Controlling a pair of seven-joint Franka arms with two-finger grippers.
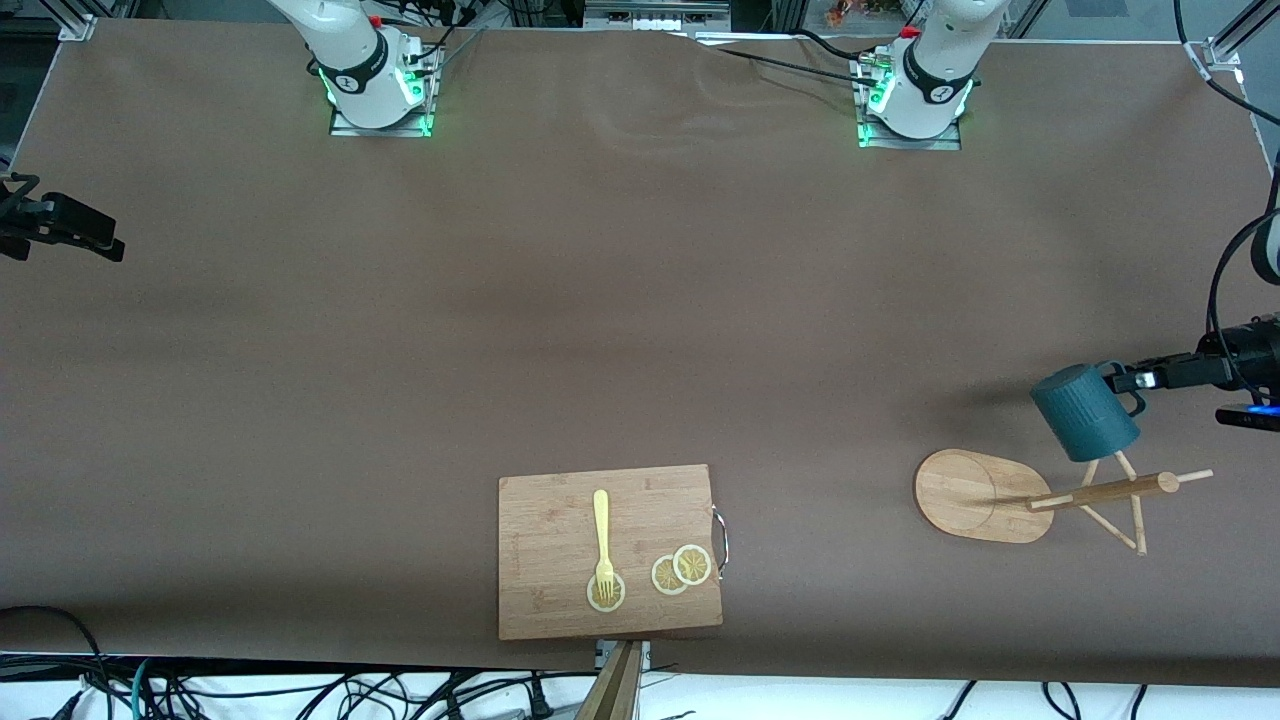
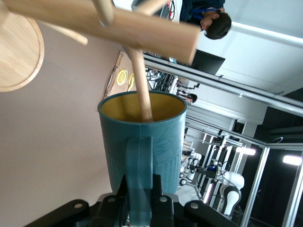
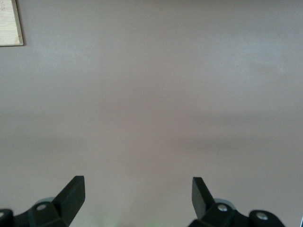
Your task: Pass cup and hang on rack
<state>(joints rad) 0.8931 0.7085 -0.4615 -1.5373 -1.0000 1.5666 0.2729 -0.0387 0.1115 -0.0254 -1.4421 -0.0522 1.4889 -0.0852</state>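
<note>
A brown table [image 1: 600, 300] carries two things. A wooden cutting board [image 1: 560, 520] lies near the edge closest to the front camera, about midway along the table; it bears a yellow fork [image 1: 602, 535] and three lemon slices [image 1: 681, 570]. The rack [image 1: 985, 497] stands on its flat oval base toward the left arm's end of the table, well apart from the board.

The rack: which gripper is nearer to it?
Left. The left gripper holds the cup by its handle over the rack; the right gripper waits open over bare table.
</note>
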